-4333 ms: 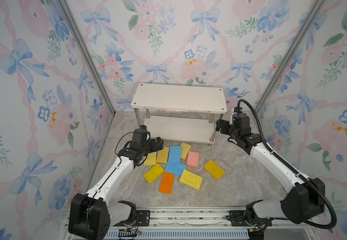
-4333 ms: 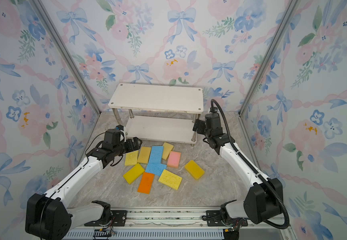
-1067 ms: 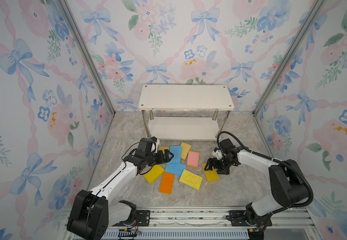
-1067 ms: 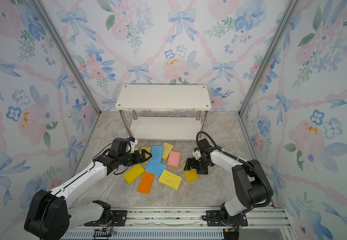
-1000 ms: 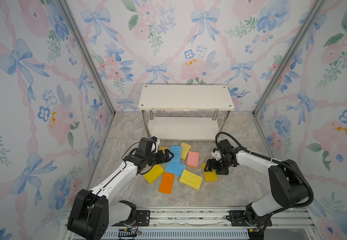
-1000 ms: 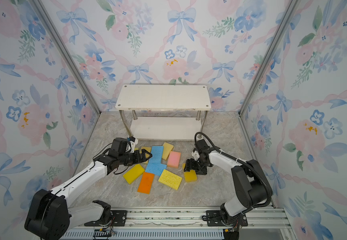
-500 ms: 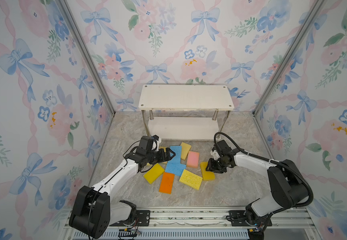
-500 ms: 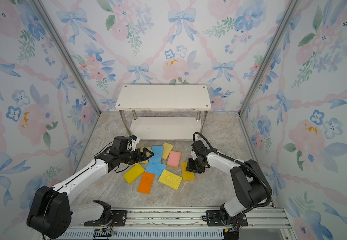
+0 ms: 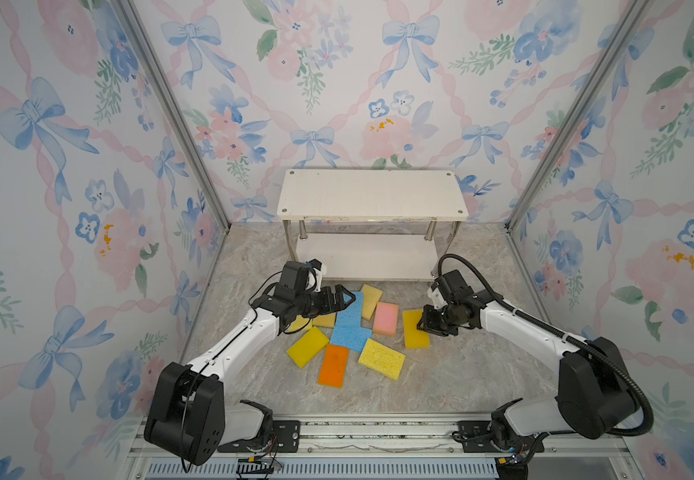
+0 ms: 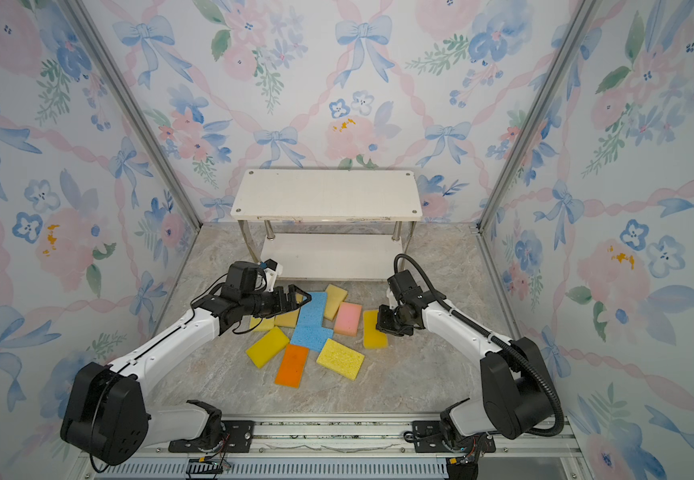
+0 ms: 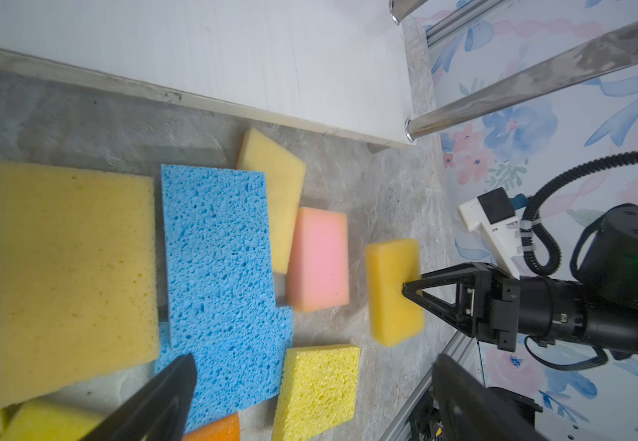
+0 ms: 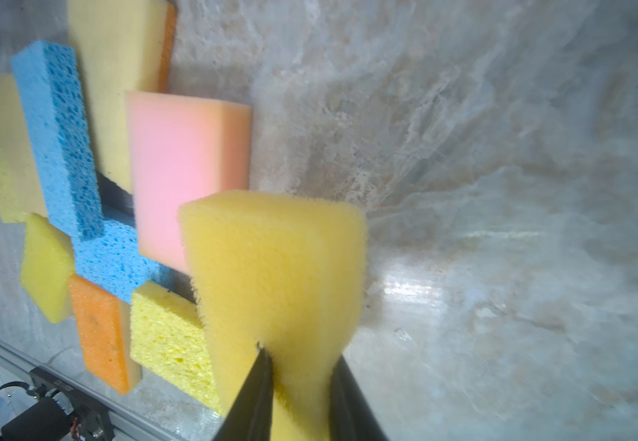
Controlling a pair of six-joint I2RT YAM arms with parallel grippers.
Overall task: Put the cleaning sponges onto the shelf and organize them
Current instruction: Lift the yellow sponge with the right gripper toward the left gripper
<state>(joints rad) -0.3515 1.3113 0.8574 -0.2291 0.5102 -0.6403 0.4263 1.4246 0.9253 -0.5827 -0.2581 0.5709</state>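
Note:
My right gripper (image 9: 422,322) (image 12: 300,357) is shut on the edge of a deep yellow sponge (image 9: 413,328) (image 12: 275,259) just right of the pink sponge (image 9: 386,318); whether it has left the floor I cannot tell. My left gripper (image 9: 347,297) (image 11: 315,361) hangs open over the pile with nothing between its fingers. The pile holds two blue sponges (image 9: 349,316), an orange one (image 9: 332,365), a porous yellow one (image 9: 381,358), a smooth yellow one (image 9: 307,347) and tan ones (image 9: 371,296). The white two-tier shelf (image 9: 372,195) stands behind them.
Floral walls with slanted aluminium posts (image 9: 170,112) close in both sides and the back. A metal rail (image 9: 378,428) runs along the front edge. The shelf's metal legs (image 11: 500,95) stand close behind the sponges on the marbled floor (image 9: 461,374).
My right gripper has shut on the deep yellow sponge. My left gripper has edged slightly to the right, still open.

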